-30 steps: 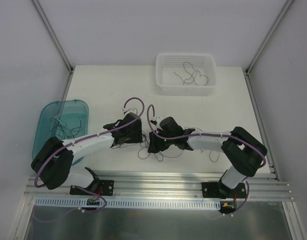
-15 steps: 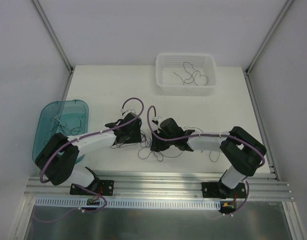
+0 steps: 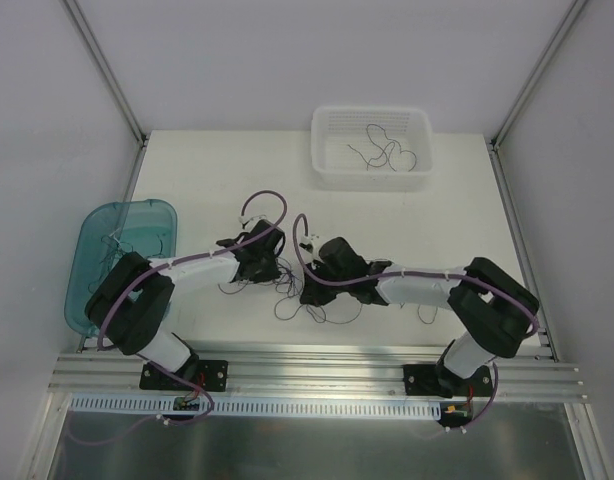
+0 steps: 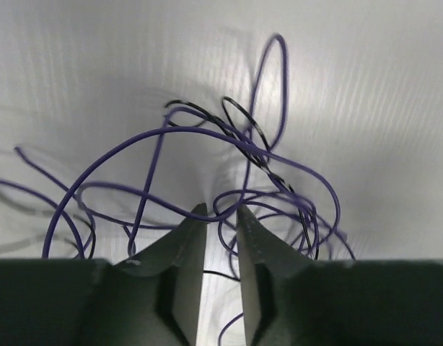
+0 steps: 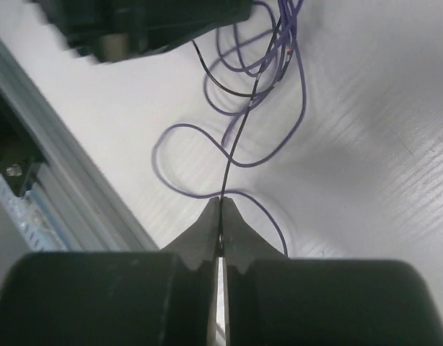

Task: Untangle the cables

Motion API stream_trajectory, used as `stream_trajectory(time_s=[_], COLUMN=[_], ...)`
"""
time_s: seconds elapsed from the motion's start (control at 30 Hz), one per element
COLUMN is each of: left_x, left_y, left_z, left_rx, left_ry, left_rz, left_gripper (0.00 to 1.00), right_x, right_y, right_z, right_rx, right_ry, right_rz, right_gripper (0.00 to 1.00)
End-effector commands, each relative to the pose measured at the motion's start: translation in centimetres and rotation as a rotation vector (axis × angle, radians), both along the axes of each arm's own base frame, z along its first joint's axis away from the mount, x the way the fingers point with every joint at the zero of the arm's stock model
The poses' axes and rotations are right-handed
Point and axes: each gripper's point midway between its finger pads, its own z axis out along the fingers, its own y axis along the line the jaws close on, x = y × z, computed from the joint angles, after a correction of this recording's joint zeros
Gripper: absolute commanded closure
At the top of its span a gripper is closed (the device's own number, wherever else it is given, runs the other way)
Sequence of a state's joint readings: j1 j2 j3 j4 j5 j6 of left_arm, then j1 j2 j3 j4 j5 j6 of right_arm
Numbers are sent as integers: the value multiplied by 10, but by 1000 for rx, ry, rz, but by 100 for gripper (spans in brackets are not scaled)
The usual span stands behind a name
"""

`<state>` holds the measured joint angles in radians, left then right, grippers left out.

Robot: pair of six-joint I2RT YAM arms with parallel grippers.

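Note:
The cables (image 3: 290,297) are a loose clump of thin purple and black wires on the white table between my two grippers. In the left wrist view the clump (image 4: 268,162) loops just beyond my left gripper (image 4: 221,210), whose jaws stand a narrow gap apart with a purple strand lying across their tips. My left gripper (image 3: 270,270) sits at the clump's upper left. My right gripper (image 5: 221,201) is shut on a single black wire (image 5: 239,130) that runs up into the clump. My right gripper (image 3: 307,292) is at the clump's right side.
A white basket (image 3: 327,172) at the back holds a few separate wires (image 3: 385,152). A teal bin (image 3: 97,232) at the left edge holds more wires (image 3: 137,262). The aluminium rail (image 3: 317,372) runs along the near edge. The left gripper's body (image 5: 146,25) shows in the right wrist view.
The left arm has folded in, its elbow moving right and back, and its gripper has shifted slightly toward the back. The right gripper has stayed nearly in place and has closed.

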<state>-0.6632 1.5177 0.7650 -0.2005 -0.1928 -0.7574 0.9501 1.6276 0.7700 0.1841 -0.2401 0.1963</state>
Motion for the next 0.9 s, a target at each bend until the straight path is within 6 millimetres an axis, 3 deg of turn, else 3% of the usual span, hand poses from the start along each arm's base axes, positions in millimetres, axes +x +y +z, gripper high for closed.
stream_trajectory(time_s=[0.0,0.1,0.13,0.17,0.23,0.27,0.33,0.37,0.43,0.5,0.53,0.57,0.73,0.87], left_x=[15,15,17,17,19,19,20,21,20,22,22,23,21,18], left_y=[10,19,23,25,29,29,33,35,40,42,43,44,53,66], left_z=[-5,-12,-14,-14,-14,-13,-9,-7,-6,-3,-3,-3,-8,-10], left_rx=[-9,-8,-5,-1,7,9,16,16,19,20,22,24,42,68], left_ry=[8,28,31,32,31,29,11,5,0,-11,-12,-11,4,8], left_rz=[122,182,197,203,208,208,207,210,217,216,217,219,238,257], left_gripper=[81,95,97,98,100,100,100,100,100,100,100,100,100,100], right_x=[-3,-9,-13,-14,-16,-15,-15,-12,-12,-11,-13,-14,-22,-14], right_y=[8,-4,-10,-16,-29,-39,-56,-67,-87,-106,-114,-121,-160,-205], right_z=[56,90,93,115,128,151,168,198,217,260,265,286,325,337], right_rx=[122,158,147,178,156,191,185,232,223,266,256,280,298,235], right_ry=[-91,-154,-153,-204,-232,-284,-325,-383,-420,-532,-538,-578,-704,-799], right_rz=[52,71,76,83,71,55,39,10,-26,-46,-51,-66,-151,-329], right_gripper=[99,99,99,99,99,99,99,99,99,99,99,99,99,99])
